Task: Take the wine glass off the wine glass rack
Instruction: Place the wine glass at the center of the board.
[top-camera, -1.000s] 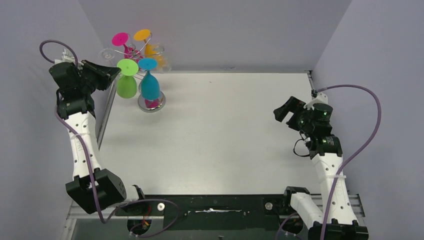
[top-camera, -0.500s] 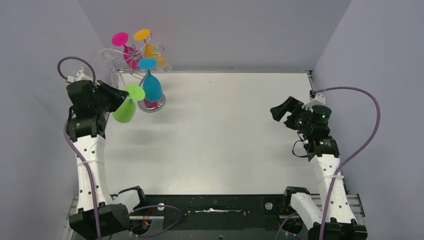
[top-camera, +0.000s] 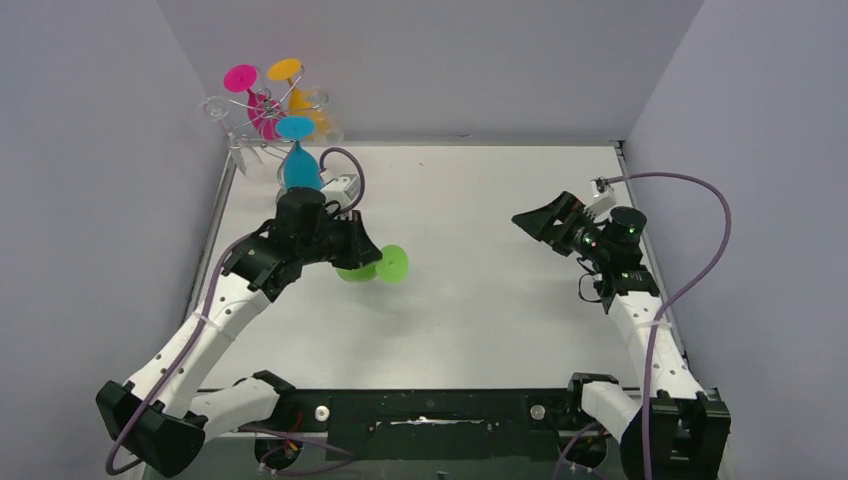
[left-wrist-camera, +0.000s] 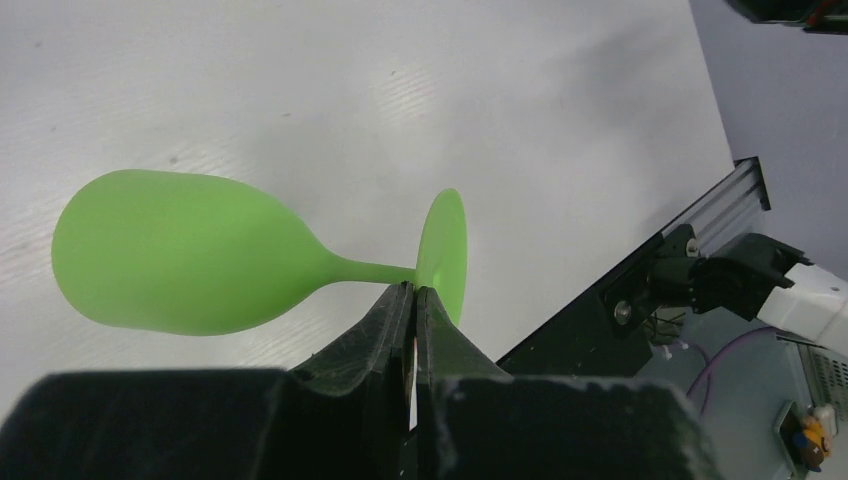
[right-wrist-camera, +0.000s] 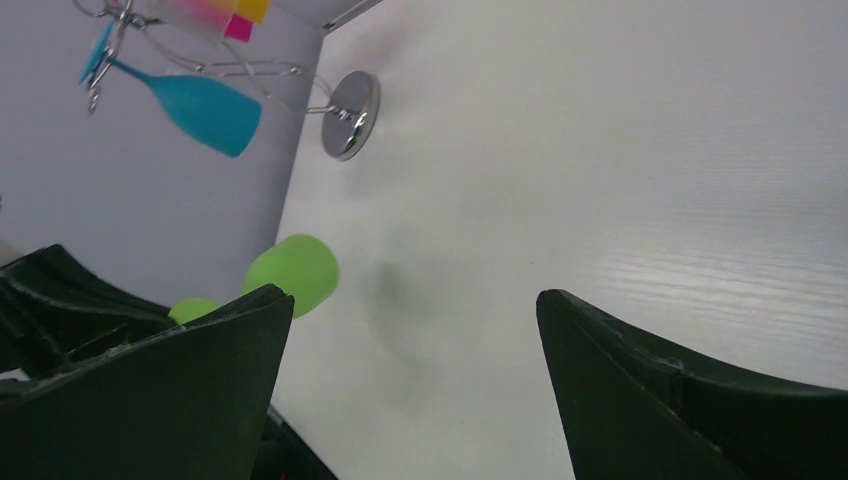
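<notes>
My left gripper (top-camera: 372, 262) is shut on the stem of a green wine glass (top-camera: 393, 264) and holds it on its side over the middle-left of the table. In the left wrist view the fingertips (left-wrist-camera: 413, 292) pinch the stem next to the foot of the green glass (left-wrist-camera: 170, 252). The wine glass rack (top-camera: 247, 103) stands at the back left corner; a blue glass (top-camera: 300, 168), a pink one (top-camera: 243, 78) and an orange one (top-camera: 285, 70) hang on it. Its round base (right-wrist-camera: 352, 112) shows in the right wrist view. My right gripper (top-camera: 540, 222) is open and empty.
The grey walls close in the table on the left, back and right. The black rail (top-camera: 430, 410) with both arm bases runs along the near edge. The green glass (right-wrist-camera: 295, 272) also shows in the right wrist view, far from the right gripper (right-wrist-camera: 415, 295).
My left gripper pulled the green glass off the rack and carried it right and toward the near edge, tipping it on its side. The right gripper shifted left a little.
</notes>
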